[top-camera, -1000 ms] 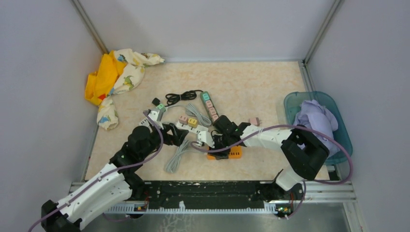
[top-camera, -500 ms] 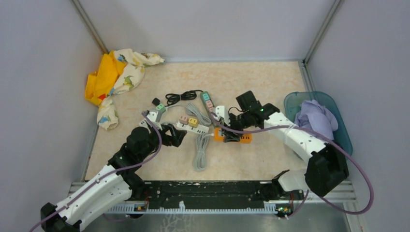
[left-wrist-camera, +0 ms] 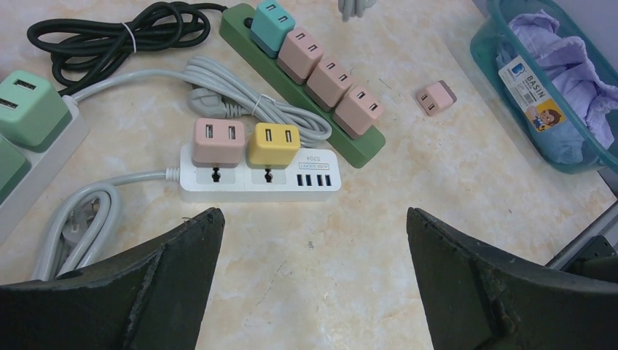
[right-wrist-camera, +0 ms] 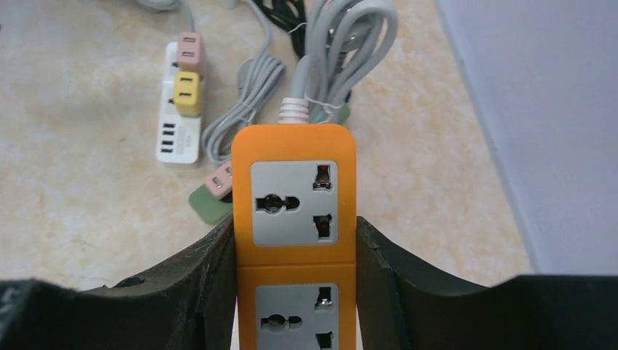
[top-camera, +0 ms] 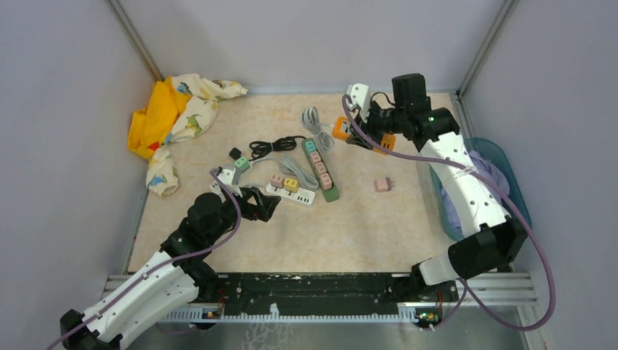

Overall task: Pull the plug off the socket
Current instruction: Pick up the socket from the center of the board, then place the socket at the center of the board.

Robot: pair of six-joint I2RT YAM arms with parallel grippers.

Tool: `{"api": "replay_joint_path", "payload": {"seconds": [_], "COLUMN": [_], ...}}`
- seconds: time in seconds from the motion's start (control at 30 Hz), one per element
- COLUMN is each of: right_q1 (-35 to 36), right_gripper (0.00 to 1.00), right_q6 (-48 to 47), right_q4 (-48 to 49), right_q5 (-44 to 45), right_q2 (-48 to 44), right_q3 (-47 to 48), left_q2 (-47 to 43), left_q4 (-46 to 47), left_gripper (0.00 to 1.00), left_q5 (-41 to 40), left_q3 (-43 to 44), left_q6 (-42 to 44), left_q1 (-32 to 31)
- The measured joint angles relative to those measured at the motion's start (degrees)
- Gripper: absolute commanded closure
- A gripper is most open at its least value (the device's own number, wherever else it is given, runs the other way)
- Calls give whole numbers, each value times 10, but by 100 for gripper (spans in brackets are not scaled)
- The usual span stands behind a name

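My right gripper [right-wrist-camera: 295,244] is shut on an orange socket strip [right-wrist-camera: 294,143] and holds it in the air near the back wall [top-camera: 341,128]. Its sockets are empty and its grey cord bundle [top-camera: 313,119] hangs from it. My left gripper [left-wrist-camera: 313,219] is open and empty, well above the table just in front of a white socket strip [left-wrist-camera: 259,177]. A pink plug [left-wrist-camera: 218,141] and a yellow plug [left-wrist-camera: 273,144] sit in that strip. Behind it lies a green strip [left-wrist-camera: 364,146] with a teal plug [left-wrist-camera: 273,22] and three pink plugs.
A loose pink plug [top-camera: 382,184] lies on the table right of the strips. Another white strip with green plugs [left-wrist-camera: 29,109] and a coiled black cord [top-camera: 273,146] lie to the left. A teal basin of cloth [top-camera: 477,175] stands at right, crumpled fabric [top-camera: 175,117] at back left.
My right arm has lifted the orange strip from the table's near middle and carried it up to the back, cord trailing. The left arm has hardly moved.
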Motion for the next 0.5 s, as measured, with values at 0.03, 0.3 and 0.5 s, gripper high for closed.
{"api": "replay_joint_path", "payload": {"seconds": [0.03,0.3,0.5], "right_q1": [-1,-52,-78], "right_gripper": [100,100,100], "right_q6": [4,45,66], "right_q4": [5,44,98], "right_q5": [7,66,104], "right_q2": [7,121,211], "right_q3": [11,108,128], "left_q2": [0,-1,-1], "left_q4": [0,1,1], "left_gripper": [0,0,0], "left_q5": [0,1,4], "left_q3": [0,-2,-5], "left_q6": [0,-1,-5], "left_q1": [0,0,0]}}
